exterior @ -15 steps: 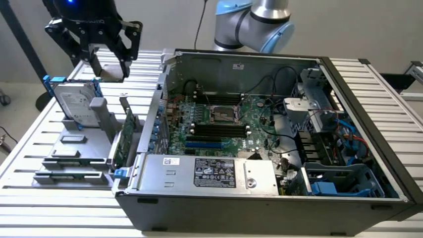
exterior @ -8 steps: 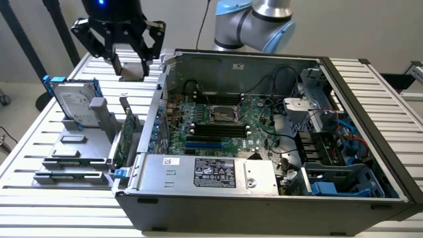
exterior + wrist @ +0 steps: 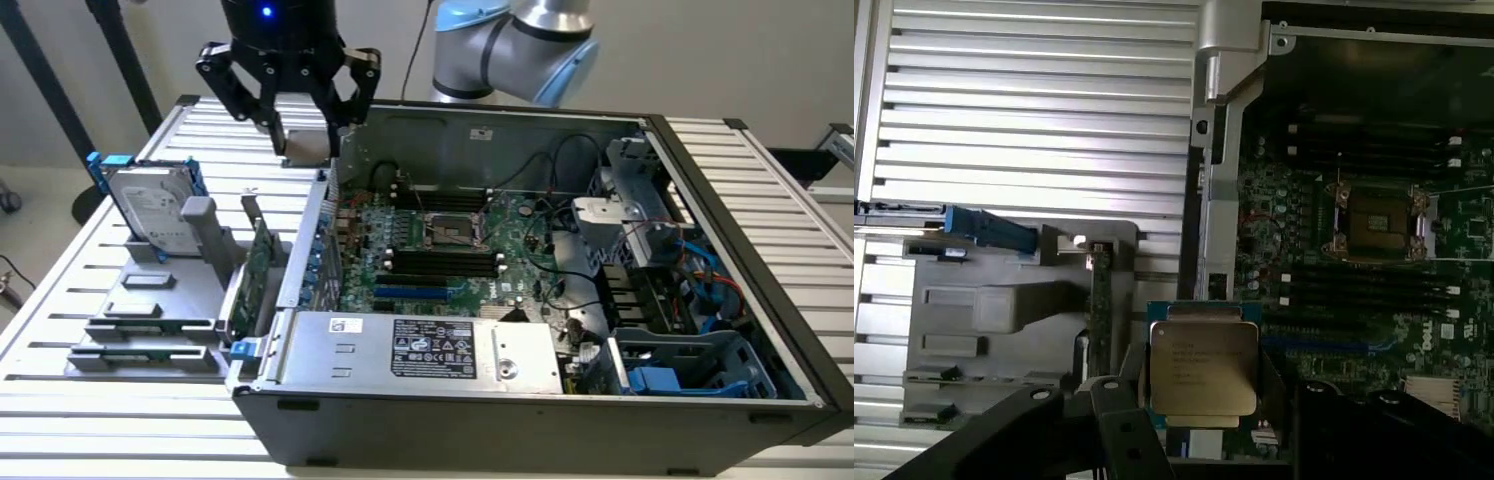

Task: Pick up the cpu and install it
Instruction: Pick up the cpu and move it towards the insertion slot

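In the exterior view, the black two-fingered gripper hangs in the upper left of the frame, above the far left corner of the open dark grey metal computer case. Its fingers are closed on the small flat square cpu with a pale silver-grey metal top, which is clear of every surface. Inside the case, the green motherboard lies flat, and the square metal-framed socket with a dark centre sits near the middle of the frame, well apart from the cpu. Toward the exterior view's left, a rectangular silver hard drive with blue side rails stands upright in a grey plastic holder on the white slatted metal table.

In the wrist view, the cpu is pinched at two opposite edges between the black fingers, its printed metal top facing the camera. It hovers over the case's edge, with the holder on one side and the socket on the other.
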Motion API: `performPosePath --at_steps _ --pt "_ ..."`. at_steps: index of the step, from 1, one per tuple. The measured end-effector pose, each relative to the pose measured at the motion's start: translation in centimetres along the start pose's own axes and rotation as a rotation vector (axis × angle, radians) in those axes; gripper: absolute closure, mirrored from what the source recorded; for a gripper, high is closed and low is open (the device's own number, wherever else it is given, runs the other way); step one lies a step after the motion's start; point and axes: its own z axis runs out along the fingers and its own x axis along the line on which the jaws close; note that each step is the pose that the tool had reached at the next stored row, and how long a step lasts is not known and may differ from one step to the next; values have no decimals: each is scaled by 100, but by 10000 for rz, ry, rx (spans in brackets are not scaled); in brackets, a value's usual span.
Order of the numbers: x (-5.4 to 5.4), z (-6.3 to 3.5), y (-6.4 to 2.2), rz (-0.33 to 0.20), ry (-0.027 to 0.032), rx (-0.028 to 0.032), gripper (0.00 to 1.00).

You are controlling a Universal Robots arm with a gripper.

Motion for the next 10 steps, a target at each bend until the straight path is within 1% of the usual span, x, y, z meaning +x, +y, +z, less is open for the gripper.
performPosePath --at_steps 10 --pt "-459 175 2 0 1 13 45"
